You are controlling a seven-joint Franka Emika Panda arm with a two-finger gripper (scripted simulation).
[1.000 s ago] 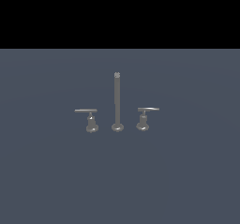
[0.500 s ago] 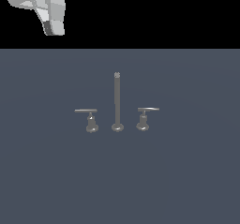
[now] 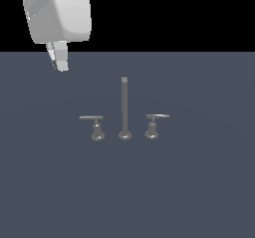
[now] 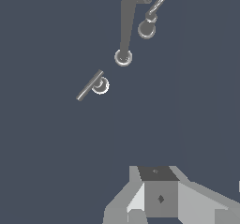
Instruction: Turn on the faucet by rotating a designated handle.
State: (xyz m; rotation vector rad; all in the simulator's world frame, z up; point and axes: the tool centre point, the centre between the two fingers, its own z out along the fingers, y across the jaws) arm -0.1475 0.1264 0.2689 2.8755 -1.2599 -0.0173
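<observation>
Grey handle (image 3: pixel 94 125) with the straight bar stands untouched at the exterior view's left of the faucet (image 3: pixel 124 110); nothing is turned. My gripper (image 3: pixel 59 62) hangs well apart, farther back; I cannot tell its finger state.

smooth white rounded arm (image 3: pixel 60 13), pale grey blocky jaws

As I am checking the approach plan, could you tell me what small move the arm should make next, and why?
Probably lower the gripper toward the handle with the straight bar, on the exterior view's left of the post. The gripper hangs high, well clear of the faucet, touching nothing; the wrist view shows the handle far ahead.
</observation>
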